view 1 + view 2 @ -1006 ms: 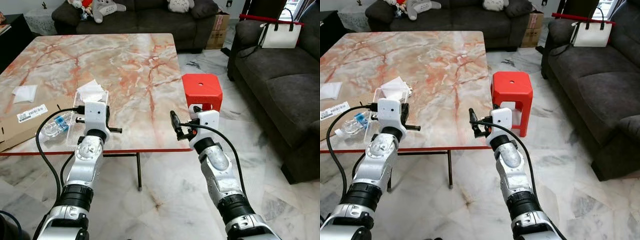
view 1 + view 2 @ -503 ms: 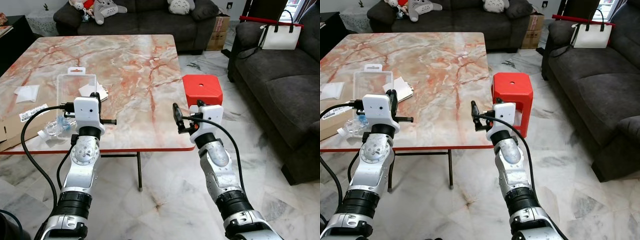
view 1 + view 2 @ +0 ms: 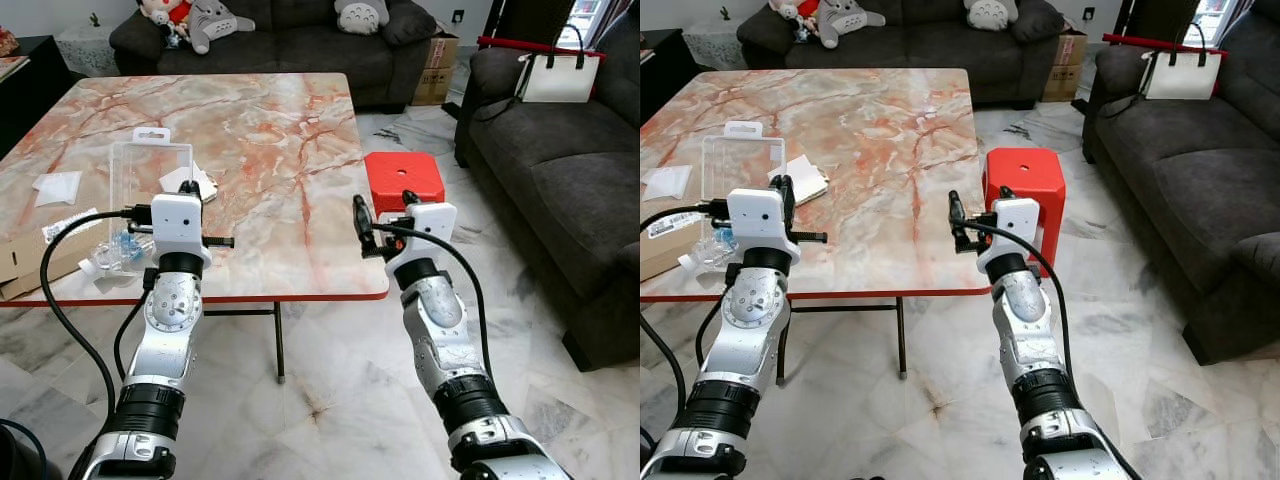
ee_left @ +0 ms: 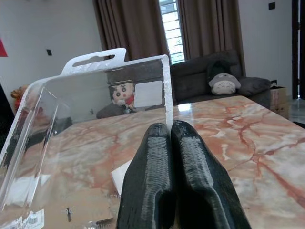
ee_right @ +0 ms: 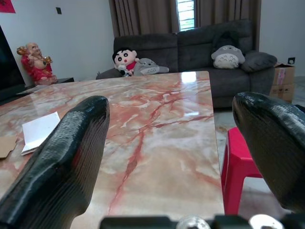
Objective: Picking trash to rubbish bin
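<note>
Living room w/ dark sofas and a marble table (image 3: 300,130) taking up the middle. Clear plastic blister pack (image 3: 150,185) was the trash in hand: it stood tilted up off the tabletop near the table's left front, its right edge pinched betw. the left gripper (image 3: 188,190), whose fingers (image 4: 186,162) were pressed together on the thin plastic wall. Just beside it on the table lay a crushed clear bottle (image 3: 110,255) w/ blue label, a folded white paper (image 3: 195,183) behind the gripper, a white tissue (image 3: 57,187) further left, and a cardboard piece (image 3: 25,255) w/ barcode sticker at the left edge. Right gripper (image 3: 360,222) hovered past the table's right front corner, fingers (image 5: 71,157) spread wide, holding nothing, w/ a red stool (image 3: 403,178) just behind it. No bin could be seen.

Judged step: lift the pack clear and carry it off. To do it well, prob. keep the pinch firm (thin, slick edge could slip), raise it straight up so it doesn't drag the bottle or paper, and keep it level while turning to find the bin.
</note>
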`<state>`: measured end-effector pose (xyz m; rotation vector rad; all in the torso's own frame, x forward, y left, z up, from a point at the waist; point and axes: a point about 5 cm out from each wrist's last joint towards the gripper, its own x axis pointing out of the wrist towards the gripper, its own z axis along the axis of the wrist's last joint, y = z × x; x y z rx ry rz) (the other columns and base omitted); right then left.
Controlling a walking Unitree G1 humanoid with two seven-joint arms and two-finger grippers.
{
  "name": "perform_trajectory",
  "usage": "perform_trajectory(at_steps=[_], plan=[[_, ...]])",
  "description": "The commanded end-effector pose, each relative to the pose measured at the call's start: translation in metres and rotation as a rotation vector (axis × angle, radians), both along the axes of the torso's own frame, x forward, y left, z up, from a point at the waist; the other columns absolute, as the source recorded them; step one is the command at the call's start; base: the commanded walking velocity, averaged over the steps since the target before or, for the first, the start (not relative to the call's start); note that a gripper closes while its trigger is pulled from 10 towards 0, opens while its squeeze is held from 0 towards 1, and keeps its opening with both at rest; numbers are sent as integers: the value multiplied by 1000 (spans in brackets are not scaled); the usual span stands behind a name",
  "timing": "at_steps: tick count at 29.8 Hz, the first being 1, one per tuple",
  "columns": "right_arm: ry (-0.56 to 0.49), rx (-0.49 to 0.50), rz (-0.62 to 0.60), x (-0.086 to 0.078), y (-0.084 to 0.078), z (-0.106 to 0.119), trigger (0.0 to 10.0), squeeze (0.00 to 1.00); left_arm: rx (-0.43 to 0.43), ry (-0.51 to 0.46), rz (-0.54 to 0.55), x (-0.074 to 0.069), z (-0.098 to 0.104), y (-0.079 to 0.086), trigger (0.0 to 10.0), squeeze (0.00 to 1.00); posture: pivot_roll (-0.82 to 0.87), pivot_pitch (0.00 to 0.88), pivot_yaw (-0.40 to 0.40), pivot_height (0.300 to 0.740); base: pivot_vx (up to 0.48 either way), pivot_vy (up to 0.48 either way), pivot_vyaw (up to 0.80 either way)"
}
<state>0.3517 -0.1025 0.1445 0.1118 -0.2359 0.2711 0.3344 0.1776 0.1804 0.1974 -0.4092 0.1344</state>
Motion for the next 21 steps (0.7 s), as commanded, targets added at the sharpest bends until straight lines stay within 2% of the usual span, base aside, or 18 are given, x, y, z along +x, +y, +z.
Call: perform_trajectory(at_steps=[1, 5, 21], plan=[[-24, 2, 1, 2, 2, 7, 10000, 0, 15, 3, 14, -1, -1, 2, 10000, 0, -31, 32, 17, 740, 0, 0, 0], [-23, -5, -1, 3, 1, 7, 10000, 0, 19, 1, 20, -1, -1, 2, 10000, 0, -35, 30, 13, 740, 0, 0, 0], [-22, -31, 2, 2, 0, 5, 10000, 0, 15, 8, 25, -1, -3, 2, 10000, 0, -36, 22, 12, 740, 0, -319, 0]])
